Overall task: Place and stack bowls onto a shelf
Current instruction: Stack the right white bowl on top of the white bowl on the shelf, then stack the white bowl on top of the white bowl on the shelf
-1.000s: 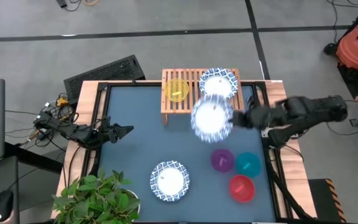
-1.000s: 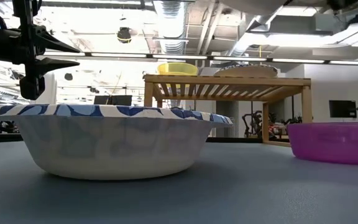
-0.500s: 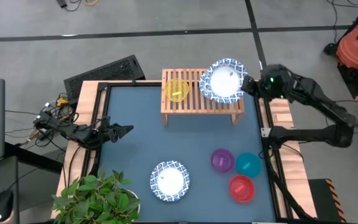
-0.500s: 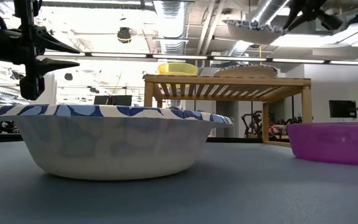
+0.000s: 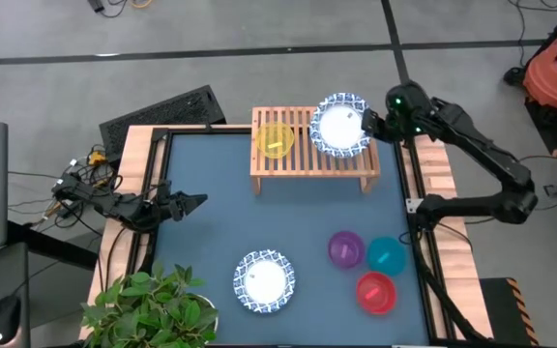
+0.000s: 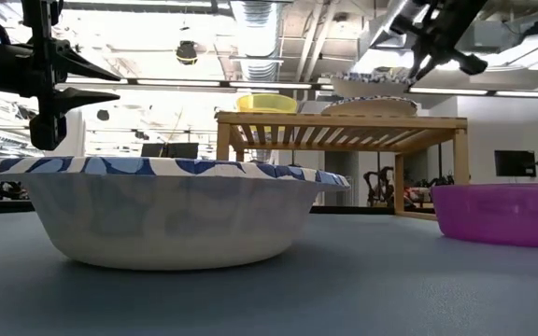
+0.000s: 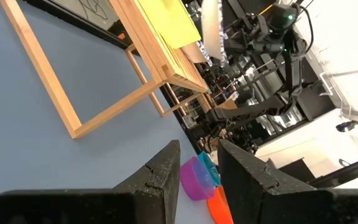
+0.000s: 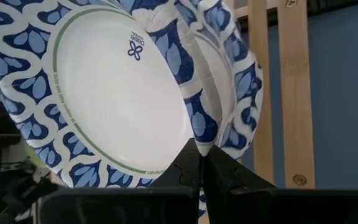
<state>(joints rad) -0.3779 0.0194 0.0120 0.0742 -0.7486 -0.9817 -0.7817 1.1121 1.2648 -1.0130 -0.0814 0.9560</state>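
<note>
Right wrist view showed the right gripper (image 8: 201, 163) pinching a patterned bowl's (image 8: 110, 93) rim (another bowl (image 8: 238, 93) largely hidden behind); left gripper (image 5: 190, 203) narrowly parted.

Bowl carried to the shelf's right end

My right gripper (image 5: 368, 123) has swung the patterned bowl (image 5: 339, 124) from above mid-table back to the far edge, then lowered it just over the bowl (image 8: 238, 93) already on the shelf (image 5: 298, 157).

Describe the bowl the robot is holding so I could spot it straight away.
Find the wooden shelf at the far edge of the table. Above its right end, the right gripper pinches the rim of a blue-and-white patterned bowl, held just over a matching bowl already lying on the slats. It is the only bowl in the air; the yellow bowl sits on the shelf's left end.
</note>
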